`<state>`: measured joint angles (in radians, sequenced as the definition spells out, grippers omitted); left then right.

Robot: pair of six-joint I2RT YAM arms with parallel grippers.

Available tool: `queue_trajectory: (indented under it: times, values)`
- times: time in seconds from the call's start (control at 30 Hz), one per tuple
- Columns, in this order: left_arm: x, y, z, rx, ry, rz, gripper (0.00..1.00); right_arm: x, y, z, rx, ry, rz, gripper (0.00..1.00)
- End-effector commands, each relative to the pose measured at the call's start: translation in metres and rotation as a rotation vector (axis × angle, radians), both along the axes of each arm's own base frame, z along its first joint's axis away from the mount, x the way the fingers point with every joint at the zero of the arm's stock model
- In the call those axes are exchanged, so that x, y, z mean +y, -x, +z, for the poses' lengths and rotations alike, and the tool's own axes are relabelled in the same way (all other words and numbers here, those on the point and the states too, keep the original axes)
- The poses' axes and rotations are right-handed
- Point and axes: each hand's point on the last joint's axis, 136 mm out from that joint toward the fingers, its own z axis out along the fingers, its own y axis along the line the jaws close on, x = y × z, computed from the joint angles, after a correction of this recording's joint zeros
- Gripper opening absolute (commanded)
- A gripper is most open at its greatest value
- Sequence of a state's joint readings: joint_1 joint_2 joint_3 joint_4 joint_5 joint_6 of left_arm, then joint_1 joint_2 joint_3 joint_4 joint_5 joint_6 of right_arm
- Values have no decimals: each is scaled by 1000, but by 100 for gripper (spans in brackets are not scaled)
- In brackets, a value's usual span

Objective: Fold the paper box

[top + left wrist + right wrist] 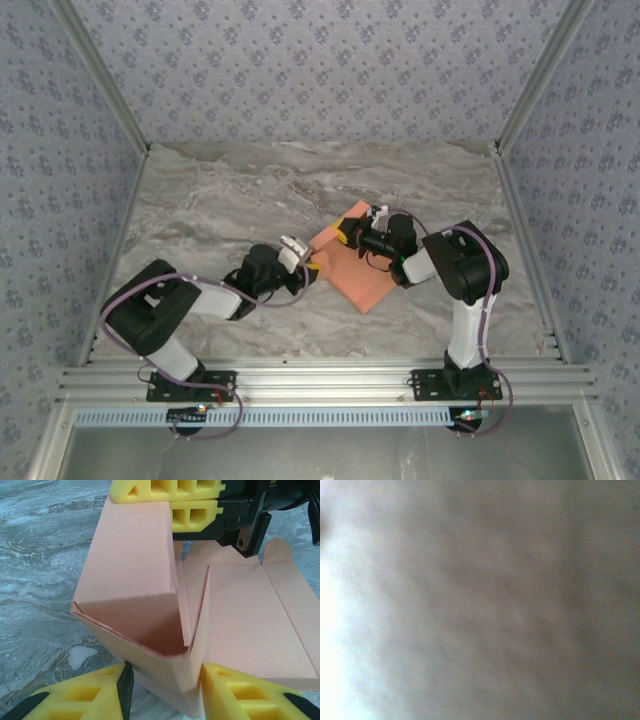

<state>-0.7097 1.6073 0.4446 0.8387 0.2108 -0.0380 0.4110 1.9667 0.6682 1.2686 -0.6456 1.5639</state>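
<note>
The salmon-orange paper box [366, 276] lies mid-table, partly folded. In the left wrist view one wall [130, 565] stands upright and meets a second raised wall at a corner, while the rest of the sheet [250, 620] lies flat. My left gripper [312, 263] holds that folded corner between its yellow fingers [250, 692], part open around it [165, 690]. My right gripper [352, 232] reaches in from the right side. Its yellow fingers [195, 515] are nearly together at the top edge of the upright wall [169, 501]. The right wrist view is a grey blur.
The grey marbled table [220, 200] is enclosed by patterned walls and metal frame posts [520, 100]. The box's flat panels and a rounded tab [277, 550] spread to the right under the right arm [465, 265]. Bare table surrounds the sheet.
</note>
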Motion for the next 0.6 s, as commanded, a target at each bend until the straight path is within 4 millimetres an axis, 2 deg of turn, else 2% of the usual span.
queue_trajectory:
  times: [0.0, 0.33, 0.57]
  values:
    - [-14, 0, 8, -25, 15, -6, 40, 5, 7, -17, 47, 14, 8, 0]
    - [-9, -10, 7, -34, 32, 102, 39, 15, 8, -4, -9, -19, -73, 0]
    - [7, -22, 4, -42, -1, 213, 44, 6, 9, 8, -58, -20, -130, 0]
